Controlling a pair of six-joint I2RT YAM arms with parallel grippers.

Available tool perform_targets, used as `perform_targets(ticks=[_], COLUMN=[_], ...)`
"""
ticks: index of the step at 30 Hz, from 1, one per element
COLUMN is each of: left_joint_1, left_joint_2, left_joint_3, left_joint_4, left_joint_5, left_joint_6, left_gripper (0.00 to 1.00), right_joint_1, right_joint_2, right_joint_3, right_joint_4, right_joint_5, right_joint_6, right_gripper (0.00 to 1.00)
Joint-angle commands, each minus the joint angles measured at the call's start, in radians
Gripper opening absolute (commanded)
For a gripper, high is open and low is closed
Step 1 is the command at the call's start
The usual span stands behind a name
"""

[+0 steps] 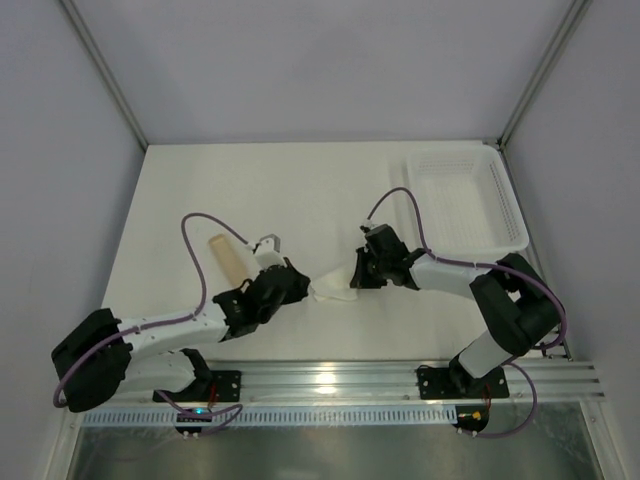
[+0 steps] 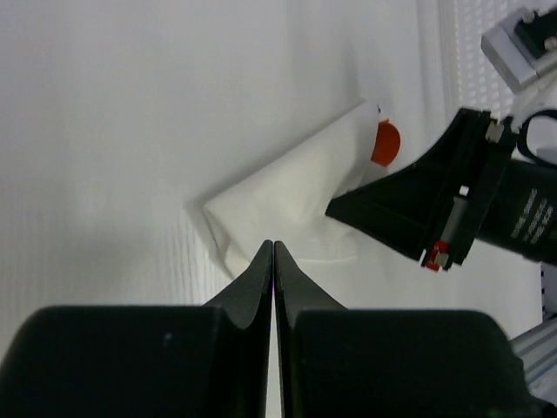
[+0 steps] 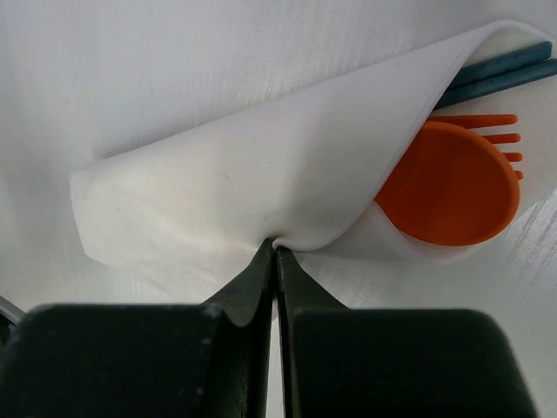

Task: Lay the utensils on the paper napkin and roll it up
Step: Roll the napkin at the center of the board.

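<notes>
The paper napkin lies between my two grippers, folded over the utensils. In the right wrist view the napkin covers an orange spoon, orange fork tines and dark teal handles that stick out at its right end. My right gripper is shut and pinches the fold's near edge; it shows from above. My left gripper is shut, its tips in the air near the napkin's left end; whether paper is between them I cannot tell. The spoon peeks out at the other end, by my right gripper.
A white mesh basket stands at the back right. A pale tan cylinder-like piece lies by the left arm's wrist, under a purple cable. The table's front rail runs along the near edge.
</notes>
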Motion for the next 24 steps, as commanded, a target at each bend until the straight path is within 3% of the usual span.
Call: perform_targets(ticks=[1, 6, 7, 13, 20, 24], left_joint_1=[0.135, 0.307, 0.324, 0.359, 0.363, 0.363], left_joint_2=[0.026, 0.110, 0.142, 0.236, 0.457, 0.509], left_joint_3=[0.022, 0.028, 0.024, -0.027, -0.009, -0.009], left_joint_4=[0.067, 0.193, 0.230, 0.524, 0.767, 0.834], left_joint_5=[0.204, 0.463, 0.541, 0.710, 0.779, 0.776], left_joint_6=[0.092, 0.111, 0.111, 0.103, 0.002, -0.028], left_gripper=[0.00, 0.00, 0.00, 0.00, 0.00, 0.00], right_joint_1=[-0.005, -0.005, -0.005, -0.005, -0.005, -0.005], right_joint_2=[0.015, 0.024, 0.024, 0.032, 0.039, 0.035], right_joint_3=[0.007, 0.007, 0.007, 0.017, 0.021, 0.020], right_joint_4=[-0.026, -0.016, -0.016, -0.018, -0.018, -0.019], right_joint_5=[0.029, 0.012, 0.012, 0.010, 0.006, 0.004], right_joint_6=[-0.032, -0.033, -0.033, -0.036, -0.038, -0.041], right_gripper=[0.04, 0.04, 0.04, 0.04, 0.04, 0.04])
